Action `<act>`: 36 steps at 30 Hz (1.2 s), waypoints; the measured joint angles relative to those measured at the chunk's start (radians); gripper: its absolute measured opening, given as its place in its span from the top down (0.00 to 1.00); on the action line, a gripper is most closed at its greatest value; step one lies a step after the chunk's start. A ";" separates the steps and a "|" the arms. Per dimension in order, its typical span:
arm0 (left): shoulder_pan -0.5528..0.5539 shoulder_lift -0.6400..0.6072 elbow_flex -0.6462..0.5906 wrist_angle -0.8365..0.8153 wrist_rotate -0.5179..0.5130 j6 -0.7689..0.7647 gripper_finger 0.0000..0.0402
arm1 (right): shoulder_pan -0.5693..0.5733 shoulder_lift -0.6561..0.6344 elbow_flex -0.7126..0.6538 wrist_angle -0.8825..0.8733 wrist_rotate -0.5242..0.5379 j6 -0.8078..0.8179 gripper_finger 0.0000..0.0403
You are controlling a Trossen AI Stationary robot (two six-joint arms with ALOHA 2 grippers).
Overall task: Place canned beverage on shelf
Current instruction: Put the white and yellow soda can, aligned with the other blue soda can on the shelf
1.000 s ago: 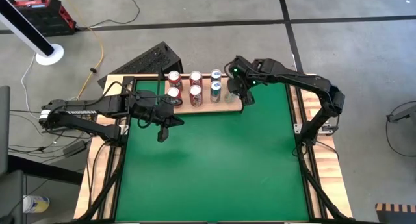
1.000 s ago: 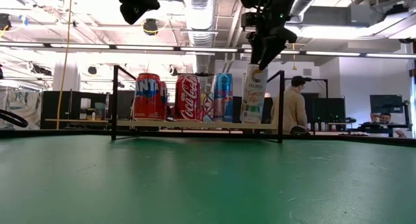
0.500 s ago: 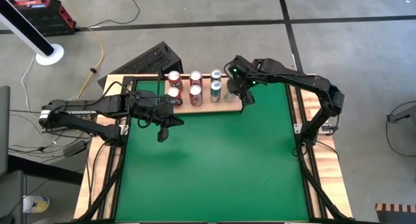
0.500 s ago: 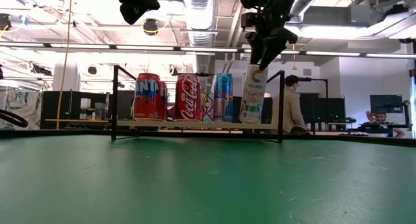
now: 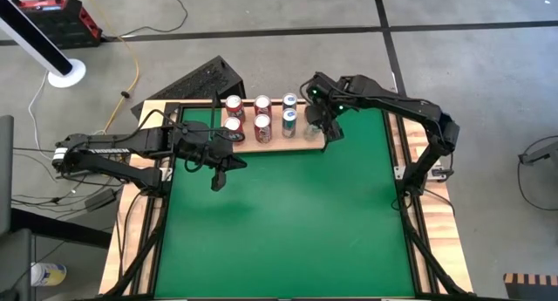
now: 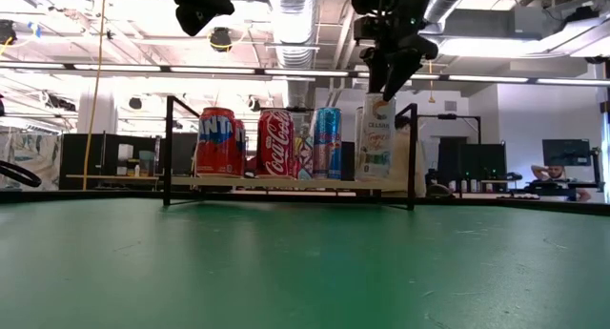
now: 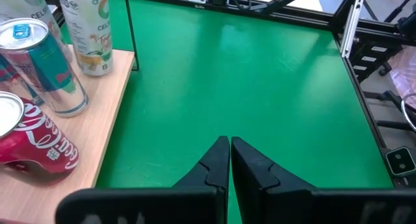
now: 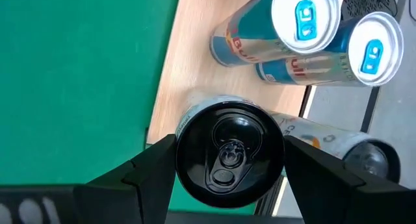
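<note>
The shelf (image 5: pixel 272 147) is a light-wood board with a black rod frame, standing at the far edge of the green table. The canned beverage (image 6: pixel 376 138), a slim white can with a black top (image 8: pixel 229 156), stands at the shelf's right end. My right gripper (image 6: pixel 391 76) is shut on it from above. Red and blue cans (image 6: pixel 272 143) stand on the board to its left. My left gripper (image 7: pixel 229 152) is shut on nothing and hangs above the table near the shelf's left end (image 5: pixel 218 181). My right gripper pinches the canned beverage at its top rim (image 8: pixel 179 152), with one finger (image 8: pixel 153 169) on each of two opposite sides. The fingers slant down from above. The can stands upright, and its base (image 6: pixel 374 178) is on the shelf's board near the right end rod.
Two blue-topped cans (image 8: pixel 338 36) stand close to the held can, and another white can (image 8: pixel 338 146) is just behind it. The shelf's right black rod (image 6: pixel 414 153) rises right beside it. The green table (image 5: pixel 288 222) stretches out in front of the shelf.
The canned beverage leaned to one side under my right gripper and now stands upright on the board, a little nearer the shelf's right rod. My left gripper has kept still.
</note>
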 joint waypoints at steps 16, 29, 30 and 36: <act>0.000 0.000 0.000 0.000 -0.003 -0.013 1.00 | -0.001 0.014 0.010 -0.028 -0.008 0.024 0.31; 0.000 0.000 0.000 0.000 -0.004 -0.025 1.00 | 0.001 0.015 0.017 -0.046 -0.009 0.029 0.31; 0.000 0.000 0.000 0.000 -0.004 -0.025 1.00 | 0.001 0.015 0.017 -0.046 -0.009 0.029 0.31; 0.000 0.000 0.000 0.000 -0.004 -0.026 1.00 | 0.001 0.015 0.017 -0.046 -0.007 0.040 0.27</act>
